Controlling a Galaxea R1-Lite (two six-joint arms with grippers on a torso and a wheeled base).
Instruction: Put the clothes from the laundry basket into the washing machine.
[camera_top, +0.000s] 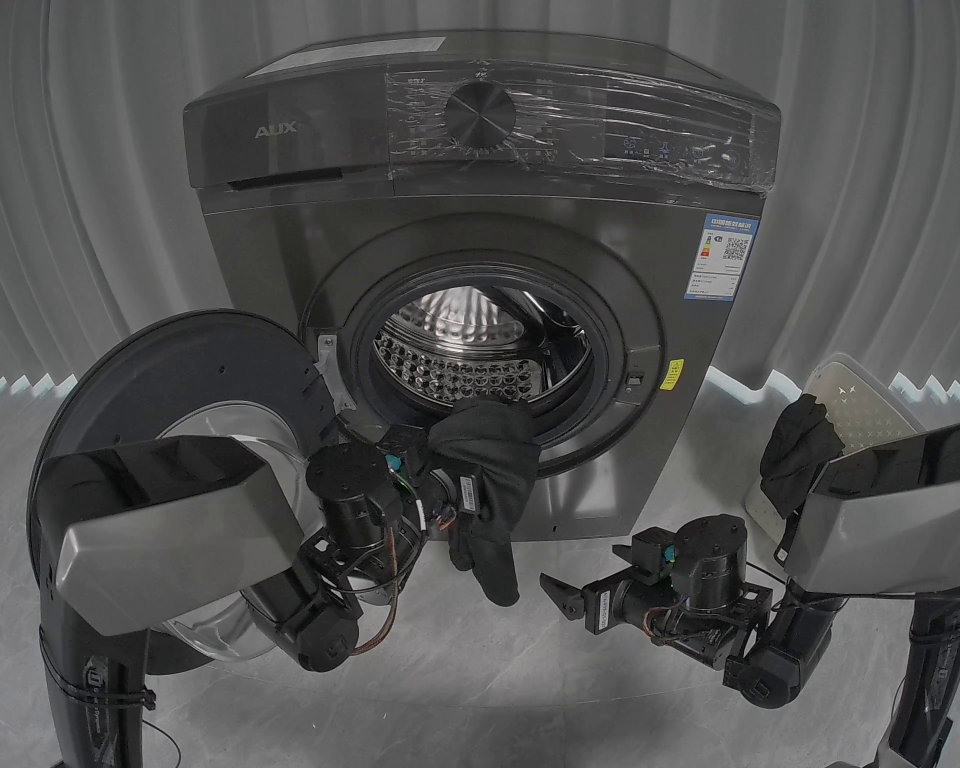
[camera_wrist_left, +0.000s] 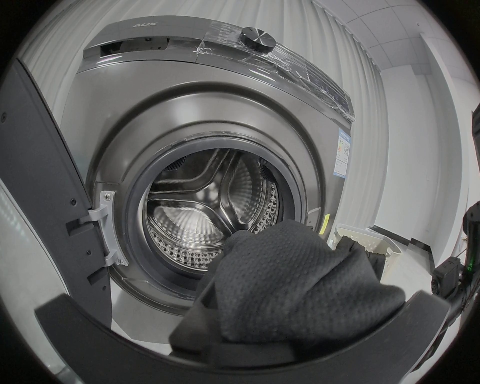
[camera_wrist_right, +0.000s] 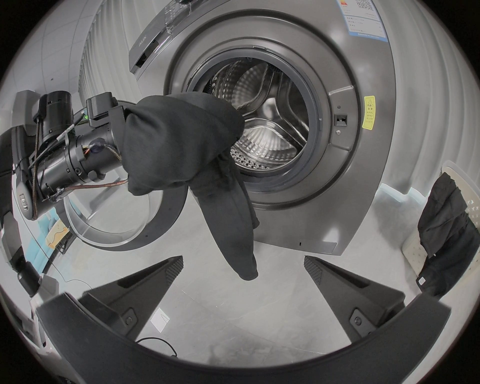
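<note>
The grey washing machine (camera_top: 480, 250) stands ahead with its round door (camera_top: 180, 400) swung open to the left and the steel drum (camera_top: 465, 345) bare inside. My left gripper (camera_top: 455, 495) is shut on a black garment (camera_top: 485, 470) right at the lower rim of the drum opening; the cloth covers its fingers and a sleeve hangs down toward the floor (camera_wrist_right: 230, 225). In the left wrist view the garment (camera_wrist_left: 295, 285) bunches in front of the drum (camera_wrist_left: 210, 210). My right gripper (camera_wrist_right: 240, 295) is open and holds nothing, low over the floor right of the hanging sleeve.
The white laundry basket (camera_top: 860, 400) stands at the right of the machine with more black clothes (camera_top: 795, 450) draped over its rim, also the black clothes (camera_wrist_right: 445, 235) in the right wrist view. White curtains hang behind. The grey floor (camera_top: 560, 690) before the machine is bare.
</note>
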